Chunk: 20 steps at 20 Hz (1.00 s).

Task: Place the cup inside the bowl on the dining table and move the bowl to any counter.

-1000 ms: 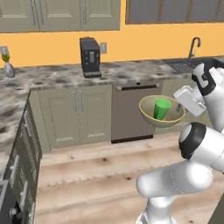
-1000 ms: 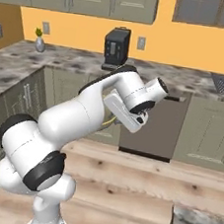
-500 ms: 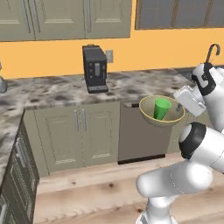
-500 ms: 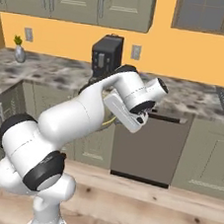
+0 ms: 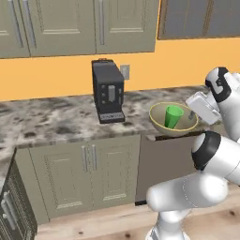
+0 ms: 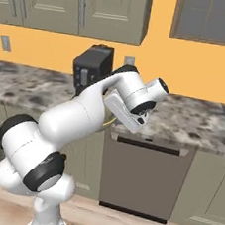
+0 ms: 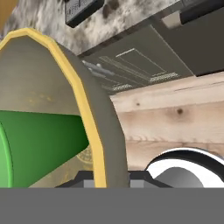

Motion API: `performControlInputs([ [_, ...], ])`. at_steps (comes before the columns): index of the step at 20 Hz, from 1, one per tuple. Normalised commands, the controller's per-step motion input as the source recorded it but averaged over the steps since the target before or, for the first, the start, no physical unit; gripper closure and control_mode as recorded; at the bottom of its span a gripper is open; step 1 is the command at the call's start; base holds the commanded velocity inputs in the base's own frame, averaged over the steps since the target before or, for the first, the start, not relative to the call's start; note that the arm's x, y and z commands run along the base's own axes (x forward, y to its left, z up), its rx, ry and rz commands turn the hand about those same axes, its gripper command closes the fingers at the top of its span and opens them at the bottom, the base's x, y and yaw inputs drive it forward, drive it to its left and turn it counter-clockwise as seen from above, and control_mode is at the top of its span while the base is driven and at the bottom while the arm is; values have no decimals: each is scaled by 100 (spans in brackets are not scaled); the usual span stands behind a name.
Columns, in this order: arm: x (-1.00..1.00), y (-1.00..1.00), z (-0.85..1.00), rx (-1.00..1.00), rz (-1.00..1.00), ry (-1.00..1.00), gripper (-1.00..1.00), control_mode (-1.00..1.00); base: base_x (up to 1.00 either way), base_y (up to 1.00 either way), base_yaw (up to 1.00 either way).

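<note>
1. Look at the cup. It is small and green, and it sits inside the bowl, leaning a little to one side.
2. The bowl is wide and grey-beige, with a yellow rim. It is up in the air, tipped a bit so you can see into it, and it is not resting on anything.
3. Your gripper is at the right side of the bowl, on its rim. In the hand view the rim runs down between the finger tips, so I judge the gripper is clamped on the bowl.
4. The bench is the grey-brown stone top over the green doors. It lies just behind and below the bowl.
5. This is the thing that matters: the bowl hangs at the front edge of the bench, above the dark panel. So the bare stone is forward from your gripper.
6. A black coffee machine stands on the bench to the left of the bowl. Keep away from it.
7. I think you need to go forward a little, then down, keeping the bowl level so the cup stays in.
</note>
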Motion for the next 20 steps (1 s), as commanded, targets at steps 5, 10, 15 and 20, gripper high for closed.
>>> performControlInputs([
  [5,0,0,0,0,0,0,100,100,62,-56,1],
  [10,0,0,0,0,0,0,100,100,5,-98,0],
  [15,0,0,0,0,0,0,100,100,34,-28,0],
  [20,0,0,0,0,0,0,100,100,70,0,0],
])
